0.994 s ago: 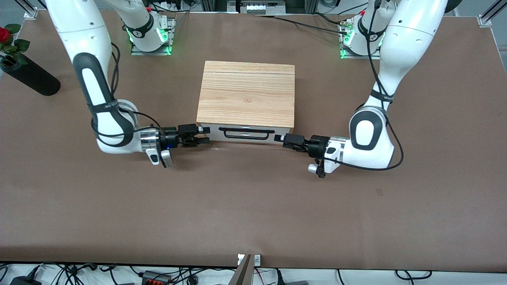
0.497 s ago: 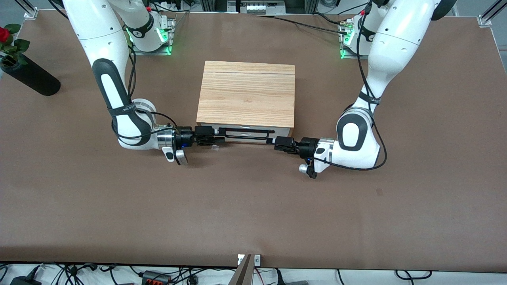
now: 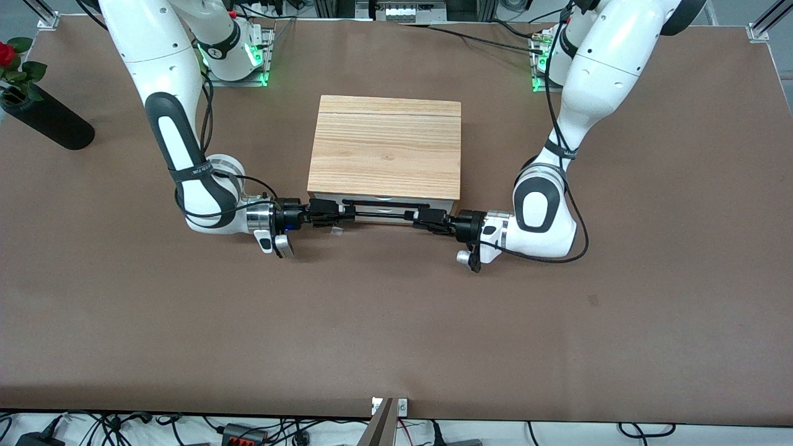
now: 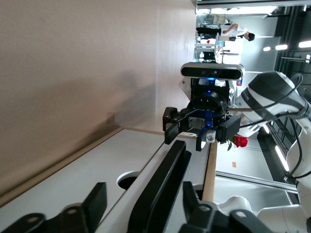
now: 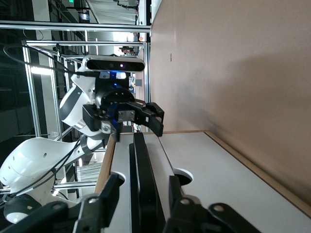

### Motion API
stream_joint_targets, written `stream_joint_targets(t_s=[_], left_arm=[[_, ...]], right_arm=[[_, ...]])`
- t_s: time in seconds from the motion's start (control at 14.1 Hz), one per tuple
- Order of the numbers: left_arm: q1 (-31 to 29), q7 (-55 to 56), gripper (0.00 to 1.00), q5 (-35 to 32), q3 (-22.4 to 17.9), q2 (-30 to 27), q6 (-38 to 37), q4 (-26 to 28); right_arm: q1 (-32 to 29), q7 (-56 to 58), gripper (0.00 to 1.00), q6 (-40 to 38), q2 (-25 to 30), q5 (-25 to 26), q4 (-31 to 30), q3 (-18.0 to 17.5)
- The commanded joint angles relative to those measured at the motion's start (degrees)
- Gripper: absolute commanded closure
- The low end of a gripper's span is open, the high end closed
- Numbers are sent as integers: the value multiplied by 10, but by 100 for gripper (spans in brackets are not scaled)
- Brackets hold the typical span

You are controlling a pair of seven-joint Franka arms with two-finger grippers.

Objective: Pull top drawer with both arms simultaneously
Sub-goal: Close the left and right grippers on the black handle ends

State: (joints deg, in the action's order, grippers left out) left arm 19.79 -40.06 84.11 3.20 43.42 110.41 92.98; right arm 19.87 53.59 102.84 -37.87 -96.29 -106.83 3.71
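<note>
The top drawer [image 3: 443,207] shows its white front under the cabinet's wood top [image 3: 385,145], and looks shut. Its thin black handle [image 3: 384,203] runs along the front. My left gripper [image 3: 420,218] is open at the handle's end toward the left arm. In the left wrist view the handle [image 4: 167,174] passes between the left gripper's [image 4: 144,190] spread fingers [image 4: 95,200] without being clamped. My right gripper [image 3: 337,214] is open at the handle's other end. In the right wrist view the handle [image 5: 143,170] lies between the right gripper's [image 5: 144,181] fingers [image 5: 110,190].
A black vase [image 3: 46,121] with a red rose lies at the right arm's end of the table, farther from the front camera. The brown table [image 3: 396,322] stretches wide in front of the drawer. Both arm elbows rest low beside the cabinet.
Both arms have swung inward toward the drawer front. The right gripper reached its handle end first. The left gripper has slid in over the other end. The drawer has not moved.
</note>
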Motion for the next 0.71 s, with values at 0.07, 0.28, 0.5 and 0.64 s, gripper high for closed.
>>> stream_joint_targets(t_s=[0.07, 0.28, 0.5, 0.64], left_arm=[[-1, -37, 39, 19, -3, -6, -15, 19], [-5, -36, 51, 20, -3, -6, -27, 31], [-9, -37, 58, 51, 0, -6, -48, 37], [-5, -36, 61, 81, 1, -6, -49, 38]], right_arm=[[10, -1, 71, 3, 7, -14, -9, 2], [10, -1, 81, 3, 7, -14, -7, 2], [10, -1, 87, 3, 7, -14, -6, 2], [10, -1, 88, 3, 7, -14, -5, 2]])
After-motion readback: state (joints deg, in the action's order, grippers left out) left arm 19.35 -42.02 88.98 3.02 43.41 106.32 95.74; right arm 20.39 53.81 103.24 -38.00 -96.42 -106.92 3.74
